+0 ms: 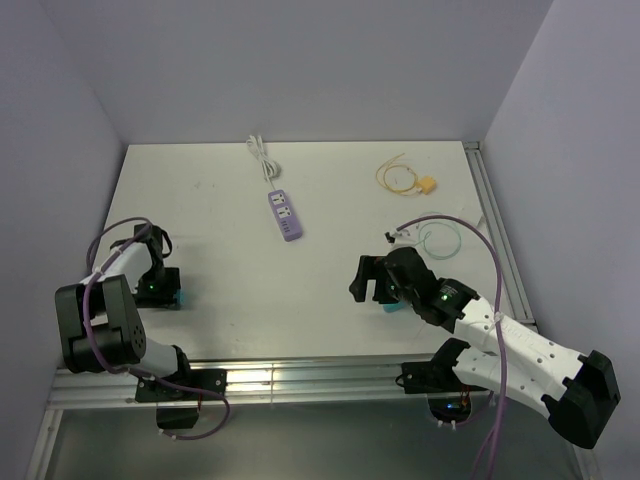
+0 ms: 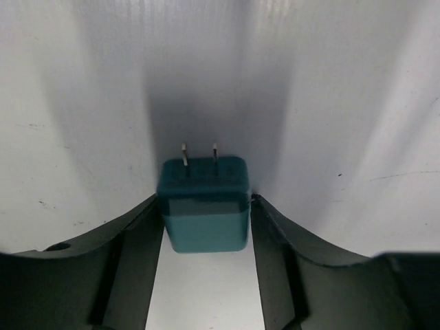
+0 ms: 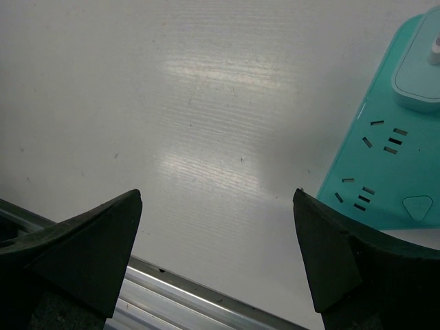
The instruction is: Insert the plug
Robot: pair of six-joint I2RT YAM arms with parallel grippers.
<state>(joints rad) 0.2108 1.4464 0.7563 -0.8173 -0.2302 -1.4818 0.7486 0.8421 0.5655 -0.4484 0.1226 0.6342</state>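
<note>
The small yellow-tan plug lies at the far right of the table on its looped yellow cable. It is in neither wrist view. The purple power strip lies at the far centre with its white cord. My left gripper is low at the near left, its jaws closed against the sides of a teal two-prong adapter. My right gripper is open and empty near the table's front right, far from the plug.
A teal power strip lies just right of my right gripper, with a pale block on it. A pale green cable loop lies behind it. A metal rail runs along the near table edge. Walls enclose the table.
</note>
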